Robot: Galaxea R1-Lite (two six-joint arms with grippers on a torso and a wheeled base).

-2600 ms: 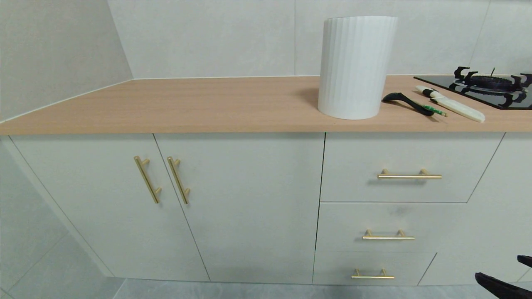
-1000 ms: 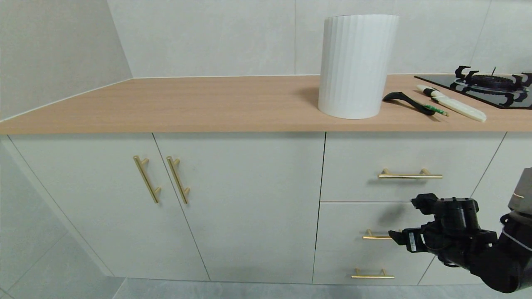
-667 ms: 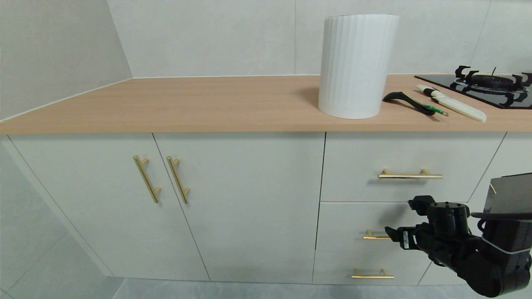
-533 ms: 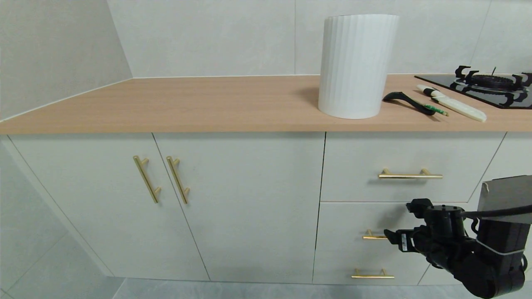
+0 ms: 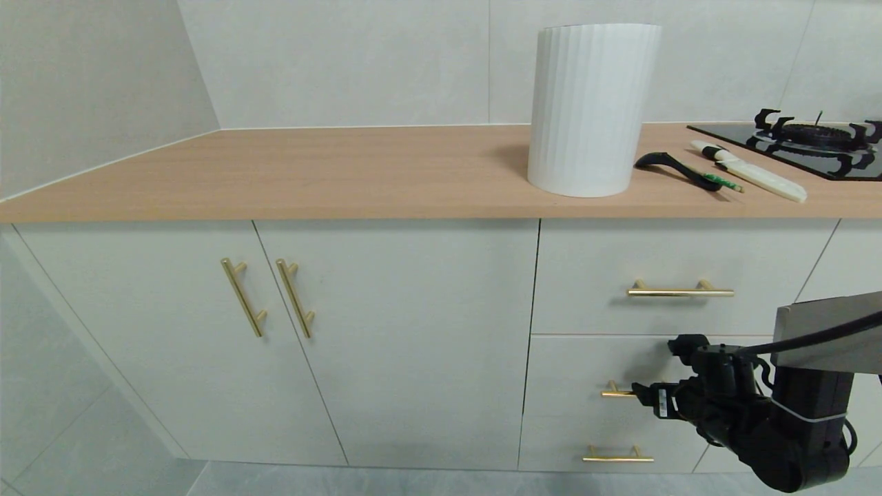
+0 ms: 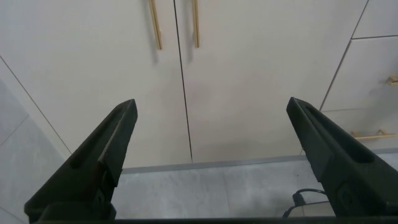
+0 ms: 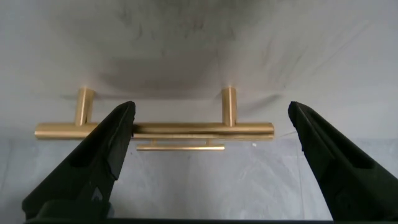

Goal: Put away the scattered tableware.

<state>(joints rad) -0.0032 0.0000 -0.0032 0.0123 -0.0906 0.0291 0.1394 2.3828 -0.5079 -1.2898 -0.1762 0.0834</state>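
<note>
Left gripper (image 6: 211, 102): jaws wide apart, nothing between them, facing the double cabinet doors (image 6: 249, 93) low down, floor strip visible below.

On the countertop (image 5: 310, 172), the white ribbed container (image 5: 589, 110) stands upright near the front edge. The tableware lies just right of it, between it and the hob (image 5: 806, 141): a black ladle (image 5: 679, 171) and a white knife (image 5: 751, 172). There is also a small green-handled piece (image 5: 722, 182) by the ladle's end; I can't tell what it is. All three lie flat and loose on the top, nothing holding them.

Right gripper (image 5: 665, 372) is well below that lot, at the drawer stack under the countertop. It is level with the middle drawer handle (image 5: 617, 393), with the top drawer handle (image 5: 680, 292) above it. Jaws are spread, empty, one finger high and one low in the head view. From the wrist camera the brass bar sits in the gap between them. Contact with the bar: probably none, but hard to call.

The right arm comes in from the lower right, forearm roughly level, wrist angled down at the drawer front.
</note>
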